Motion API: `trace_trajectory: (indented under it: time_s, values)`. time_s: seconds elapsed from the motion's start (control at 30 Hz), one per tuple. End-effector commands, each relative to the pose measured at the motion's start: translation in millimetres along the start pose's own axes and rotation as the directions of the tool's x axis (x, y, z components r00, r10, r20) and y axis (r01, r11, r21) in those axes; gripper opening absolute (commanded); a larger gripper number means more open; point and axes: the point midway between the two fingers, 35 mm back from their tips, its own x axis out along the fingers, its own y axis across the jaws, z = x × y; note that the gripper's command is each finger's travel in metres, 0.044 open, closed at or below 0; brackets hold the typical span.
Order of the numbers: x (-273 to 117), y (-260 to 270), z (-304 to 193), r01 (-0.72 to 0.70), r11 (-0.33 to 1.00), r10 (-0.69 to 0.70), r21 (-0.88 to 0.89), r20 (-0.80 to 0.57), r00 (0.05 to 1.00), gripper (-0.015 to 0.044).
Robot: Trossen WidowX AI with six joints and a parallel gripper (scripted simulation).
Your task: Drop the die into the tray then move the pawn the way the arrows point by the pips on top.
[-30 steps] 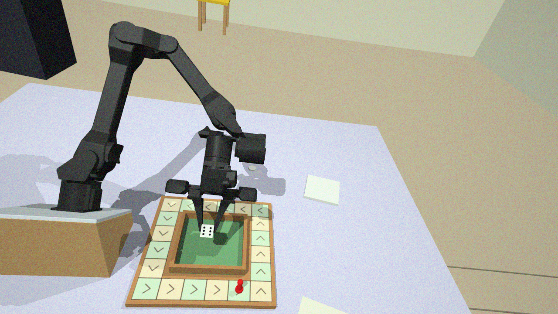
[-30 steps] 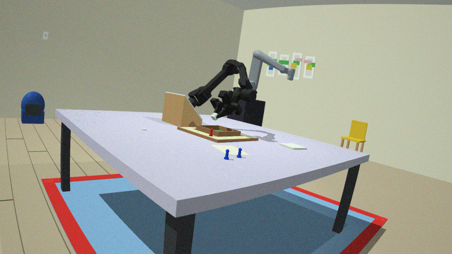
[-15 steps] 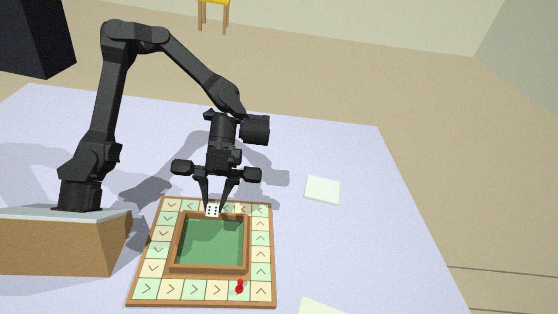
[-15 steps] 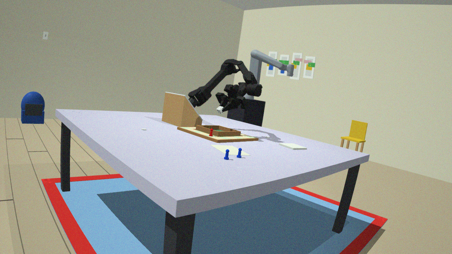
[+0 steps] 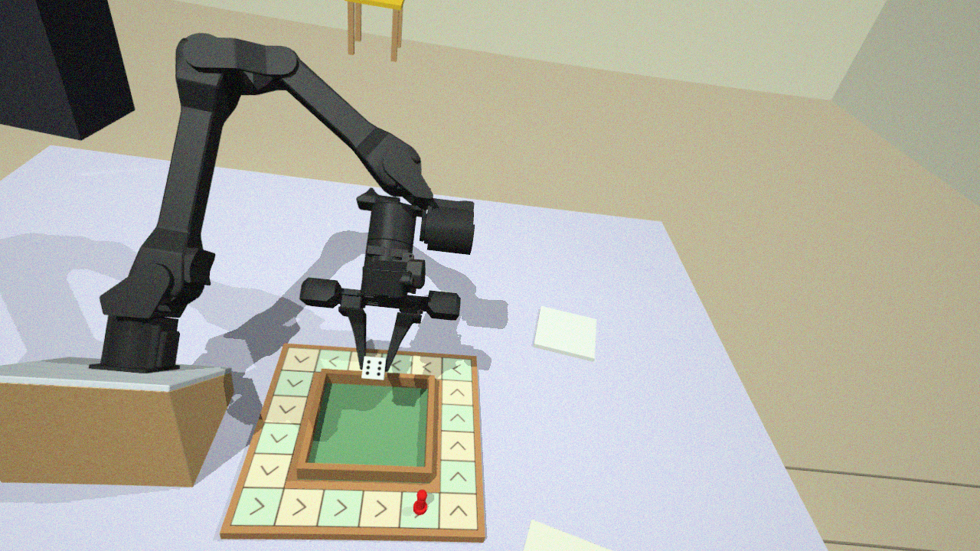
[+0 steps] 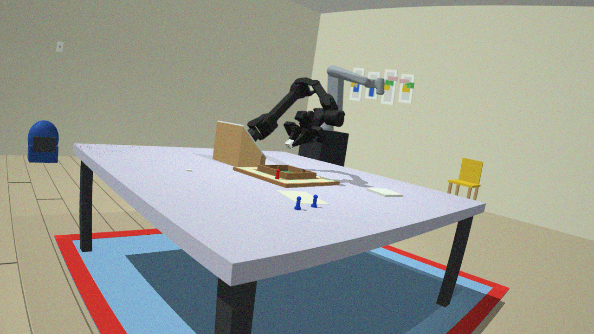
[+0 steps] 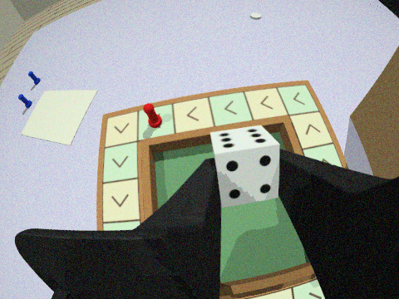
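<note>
My gripper (image 5: 374, 368) (image 6: 289, 143) (image 7: 242, 163) is shut on the white die (image 5: 373, 367) (image 6: 288, 144) (image 7: 249, 170) and holds it in the air above the board. In the wrist view six pips show on one face of the die and four on the face toward the camera. The green dice tray (image 5: 377, 431) (image 7: 258, 249) has a wooden rim and nothing shows in it. The board (image 5: 356, 535) (image 6: 286, 185) (image 7: 100, 187) has arrowed squares around the tray. The red pawn (image 5: 420, 503) (image 6: 277, 174) (image 7: 153, 116) stands upright on a green square beside a corner square.
Two blue pawns (image 6: 298, 202) (image 6: 314, 201) (image 7: 25, 100) (image 7: 34, 77) stand near a pale sheet (image 6: 299, 195) (image 7: 60, 116). A pale flat block (image 5: 565, 334) (image 6: 384, 192) lies beyond the board's right side. A wooden block (image 5: 96, 435) (image 6: 232, 143) stands at the arm's base. A small white disc (image 6: 189, 170) (image 7: 255, 16) lies farther off.
</note>
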Motion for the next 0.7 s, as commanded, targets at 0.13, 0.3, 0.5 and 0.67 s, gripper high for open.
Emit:
trace_trajectory:
  time_s: [0.13, 0.3, 0.5, 0.67]
  values:
    - [-1.5, 1.2, 0.8, -0.004, 1.0, 0.004, 0.006, 0.004, 1.0, 0.0]
    - [-0.1, 0.1, 0.0, 0.0, 1.0, 0.0, 0.0, 0.0, 1.0, 0.0]
    - [-0.1, 0.1, 0.0, 0.0, 1.0, 0.0, 0.0, 0.0, 1.0, 0.0]
    - [-0.1, 0.1, 0.0, 0.0, 1.0, 0.0, 0.0, 0.0, 1.0, 0.0079]
